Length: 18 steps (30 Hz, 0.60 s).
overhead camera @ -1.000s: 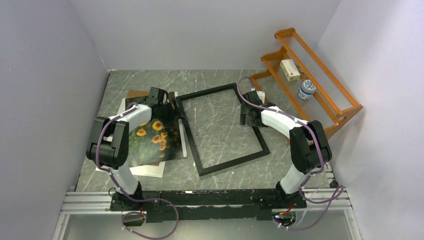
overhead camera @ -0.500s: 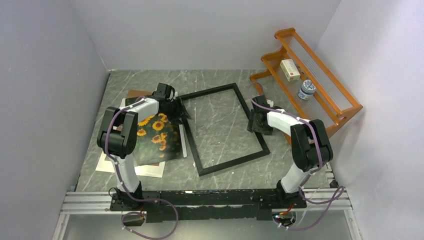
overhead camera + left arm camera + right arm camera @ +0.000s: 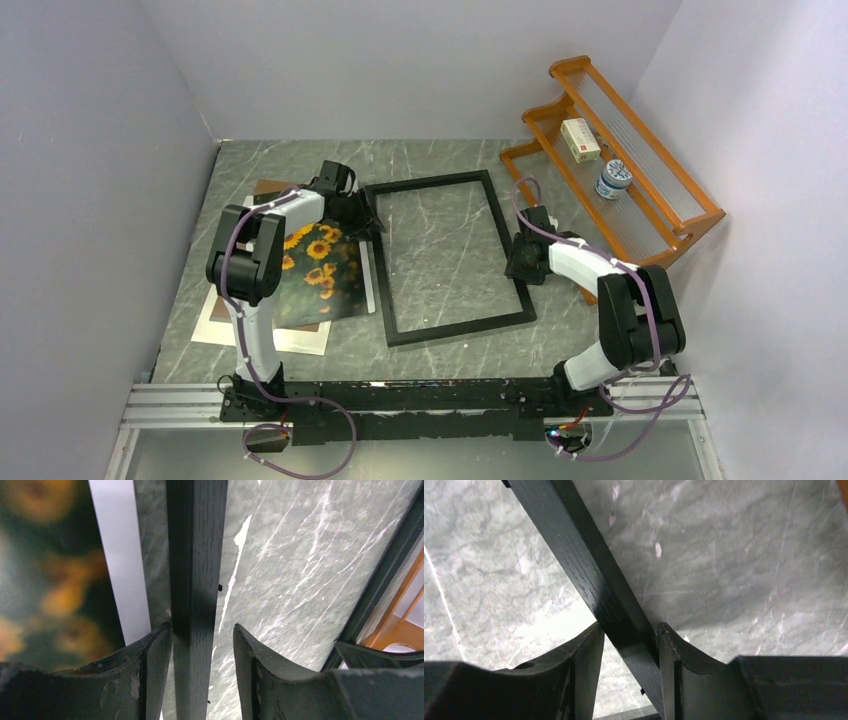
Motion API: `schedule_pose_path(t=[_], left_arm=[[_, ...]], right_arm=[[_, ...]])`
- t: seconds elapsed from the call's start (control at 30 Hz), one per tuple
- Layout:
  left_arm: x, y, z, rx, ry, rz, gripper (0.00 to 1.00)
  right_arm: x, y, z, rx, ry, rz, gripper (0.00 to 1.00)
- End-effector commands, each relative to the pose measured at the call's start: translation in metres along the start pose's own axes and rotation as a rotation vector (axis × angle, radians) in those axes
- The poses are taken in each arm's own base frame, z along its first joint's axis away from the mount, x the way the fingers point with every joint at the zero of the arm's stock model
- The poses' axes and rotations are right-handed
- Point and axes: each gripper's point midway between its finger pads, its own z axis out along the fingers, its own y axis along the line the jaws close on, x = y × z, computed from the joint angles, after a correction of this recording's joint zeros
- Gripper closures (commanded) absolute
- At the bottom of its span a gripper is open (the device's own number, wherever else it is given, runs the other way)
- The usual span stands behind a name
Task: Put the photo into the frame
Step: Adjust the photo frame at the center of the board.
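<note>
The black frame [image 3: 450,256] lies flat on the grey marble table, the table showing through it. The sunflower photo [image 3: 310,268] lies flat just left of it. My left gripper [image 3: 366,222] is open and straddles the frame's left bar [image 3: 195,555]; the left finger touches the bar and the right finger stands clear of it. The photo is a blur at the left of the left wrist view [image 3: 45,575]. My right gripper [image 3: 518,262] is open astride the frame's right bar [image 3: 589,565], which crosses slantwise between the fingers and touches the right one.
A white mat [image 3: 300,340] and a brown board [image 3: 266,188] lie under the photo. An orange wooden rack [image 3: 660,200] stands at the back right with a white box [image 3: 580,140] and a blue-white jar [image 3: 613,180]. Walls close in on both sides.
The frame has turned clockwise to lie squarer to the table. My left gripper moved right and farther with its left bar. My right gripper moved nearer and right along the right bar.
</note>
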Motion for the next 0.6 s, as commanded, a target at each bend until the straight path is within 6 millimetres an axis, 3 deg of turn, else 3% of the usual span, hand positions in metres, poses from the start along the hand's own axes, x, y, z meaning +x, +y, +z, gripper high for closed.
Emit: schedule_pose_path(t=[0.0, 0.2, 0.33, 0.57], left_arm=[[-0.011, -0.034, -0.002, 0.108, -0.023, 0.070, 0.48], [-0.016, -0.016, -0.003, 0.003, -0.064, 0.046, 0.48], [-0.023, -0.017, -0.009, -0.008, -0.101, 0.039, 0.49], [-0.035, -0.021, -0.034, -0.052, -0.160, 0.088, 0.45]], right_arm=[[0.018, 0.005, -0.008, -0.054, 0.036, 0.062, 0.61], [0.030, -0.002, -0.016, -0.052, 0.036, 0.086, 0.62], [0.034, -0.010, -0.017, -0.022, 0.025, 0.103, 0.62], [0.026, -0.013, -0.021, -0.010, -0.014, 0.112, 0.50]])
